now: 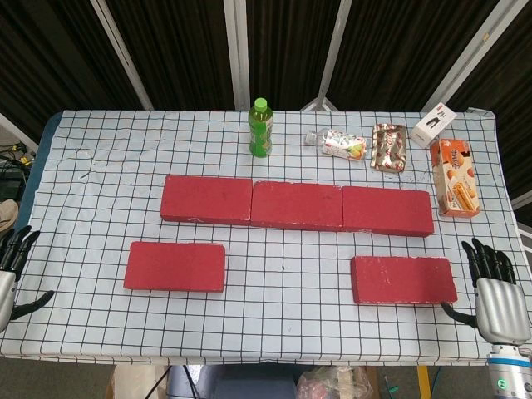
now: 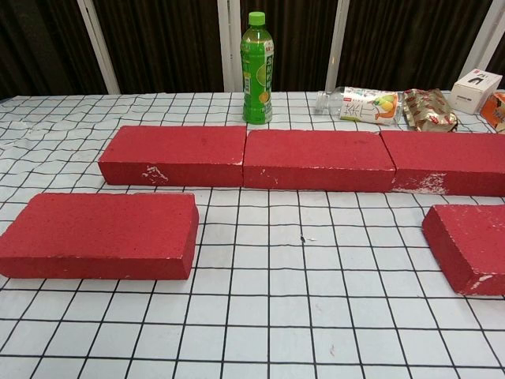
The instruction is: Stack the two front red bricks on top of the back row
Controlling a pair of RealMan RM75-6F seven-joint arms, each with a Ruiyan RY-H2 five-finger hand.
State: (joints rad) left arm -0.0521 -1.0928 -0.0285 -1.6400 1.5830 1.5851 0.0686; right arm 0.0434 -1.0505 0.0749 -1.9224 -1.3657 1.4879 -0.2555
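From the head view, nothing is stacked yet: the left robot hand [image 1: 12, 264] and right robot hand [image 1: 495, 287] hang released, fingers apart, off the surface [image 1: 283, 324], each outside the front left brick [image 1: 174, 266] and front right brick [image 1: 403, 279], which lie flat before the back row [image 1: 297, 204]. From the chest view, both bricks' long axes run parallel to that row, so the next move likely calls for a lift-and-carry grasp.

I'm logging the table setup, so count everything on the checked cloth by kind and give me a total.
Red bricks: 5
Green bottle: 1
Clear bottle lying down: 1
Snack packet: 1
Orange box: 1
White box: 1
Total: 10
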